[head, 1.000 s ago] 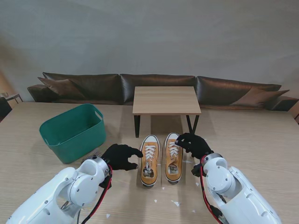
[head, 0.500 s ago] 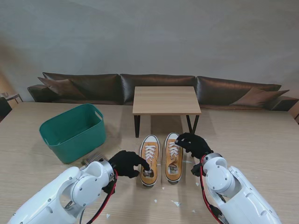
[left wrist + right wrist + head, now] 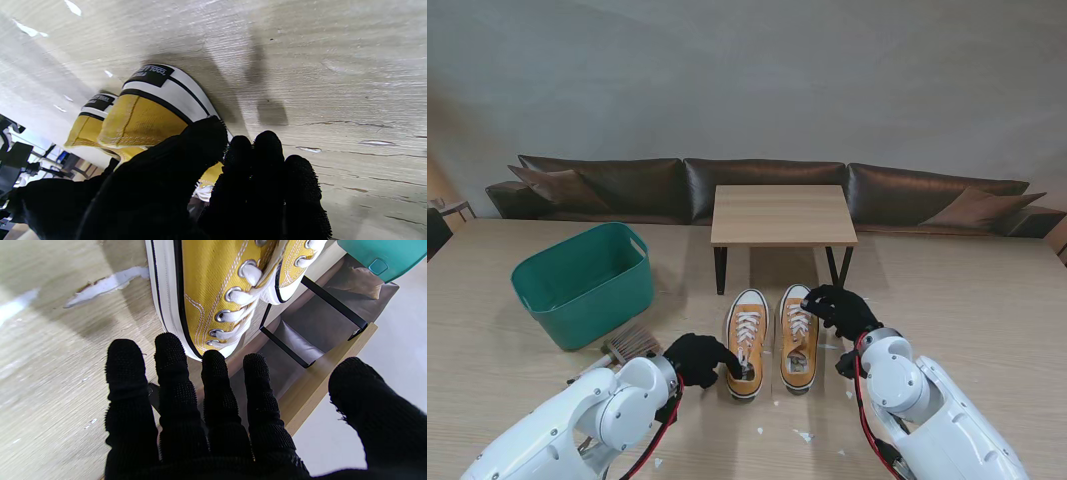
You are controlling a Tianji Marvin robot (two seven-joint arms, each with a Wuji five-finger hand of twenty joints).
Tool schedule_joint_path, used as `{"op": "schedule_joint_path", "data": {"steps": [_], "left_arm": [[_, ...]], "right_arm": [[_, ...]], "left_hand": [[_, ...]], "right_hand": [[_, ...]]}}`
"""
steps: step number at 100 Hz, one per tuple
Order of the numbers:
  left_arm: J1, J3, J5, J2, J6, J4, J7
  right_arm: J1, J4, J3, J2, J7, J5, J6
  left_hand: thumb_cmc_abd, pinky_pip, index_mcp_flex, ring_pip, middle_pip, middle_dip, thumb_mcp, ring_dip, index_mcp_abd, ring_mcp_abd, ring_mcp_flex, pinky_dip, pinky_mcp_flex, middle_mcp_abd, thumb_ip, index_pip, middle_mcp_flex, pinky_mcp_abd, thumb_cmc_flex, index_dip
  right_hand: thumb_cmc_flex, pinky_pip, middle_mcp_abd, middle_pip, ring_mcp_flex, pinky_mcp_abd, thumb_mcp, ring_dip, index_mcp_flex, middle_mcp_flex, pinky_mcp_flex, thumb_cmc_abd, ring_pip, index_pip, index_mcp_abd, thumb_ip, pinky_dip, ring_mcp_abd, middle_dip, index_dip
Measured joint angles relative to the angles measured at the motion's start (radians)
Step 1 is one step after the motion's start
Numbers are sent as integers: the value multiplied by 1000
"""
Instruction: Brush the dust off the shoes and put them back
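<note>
Two mustard-yellow canvas sneakers with white laces and white rubber soles (image 3: 770,341) side by side on the pale wood worktop (image 3: 967,300), between the two sets of fingers. Probably light, soft in the upper, stiff at the sole and heel; best taken at the heel collar. Left hand (image 3: 700,359) curled at the nearer heel, thumb inside the opening, about to grip the left sneaker. Right hand (image 3: 839,309) spread, resting beside the right toe cap, holding nothing.

Yellow canvas shoes (image 3: 772,342) on matt woodgrain table (image 3: 967,300).
</note>
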Motion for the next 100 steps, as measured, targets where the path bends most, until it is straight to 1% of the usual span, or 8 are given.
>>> {"op": "schedule_joint_path", "data": {"steps": [19,40,42,56,64,74,87,100], "left_arm": [[-35,42,-5,-16,0,71,77],[-60,83,1,-37,1,139,171],[-61,86,3,-39,1,145,182],[-62,92,18,-51,-11,181,239],[-60,86,32,-54,-33,190,250],[-51,67,35,-54,-62,194,251],[-41,45,34,-54,-90,196,260],[-34,16,26,-54,-129,194,260]], "right_arm": [[0,1,-2,0,4,0,0],[1,2,-4,0,5,0,0],[1,2,-4,0,5,0,0],[1,4,-6,0,5,0,-1],[1,4,-6,0,4,0,-1],[1,5,-7,0,4,0,-1],[1,6,-8,0,4,1,-1],[1,7,-9,0,5,2,-1]], "left_hand": [[-31,27,59,38,-10,66,-33,5,-51,0,29,13,44,0,0,88,57,0,10,35],[-119,100,57,200,141,79,-22,-67,-54,-53,108,22,166,-25,9,502,123,0,-68,290],[-130,103,55,206,153,79,-9,-73,-54,-58,129,20,176,-31,-7,535,127,0,-69,295],[-202,176,33,240,213,37,52,-127,-54,-94,239,-72,294,-65,-7,715,217,-3,-85,304],[-231,185,23,194,176,-31,68,-185,-54,-112,341,-171,390,-93,-8,759,311,-6,-96,262],[-245,178,21,94,89,-109,93,-229,-27,-119,437,-245,488,-122,-8,801,409,-6,-96,156],[-286,148,20,9,44,-164,140,-234,10,-117,511,-264,552,-135,-8,878,459,-3,-96,-15],[-297,137,20,-5,42,-174,157,-229,31,-114,535,-264,571,-136,-8,889,481,12,-96,-29]], "right_hand": [[0,0,0,0,0,0,0,0,0,0,0,0,0,0,0,0,0,2,0,0],[0,0,0,0,0,0,0,0,0,0,0,0,2,0,0,0,0,3,0,0],[0,0,0,0,0,0,0,0,0,0,0,0,2,0,0,0,0,3,0,0],[0,0,0,0,-1,0,0,0,0,0,0,0,2,0,0,0,0,3,0,-1],[0,0,0,0,-1,0,0,0,0,0,0,0,2,0,0,0,0,3,0,-1],[0,0,0,0,-1,0,0,0,0,0,0,0,2,0,0,0,0,3,0,-1],[0,0,1,0,-1,0,0,0,0,0,0,0,2,0,0,0,0,3,0,-1],[0,0,1,0,-1,0,0,0,0,0,0,0,2,0,0,0,0,3,0,-1]]}}
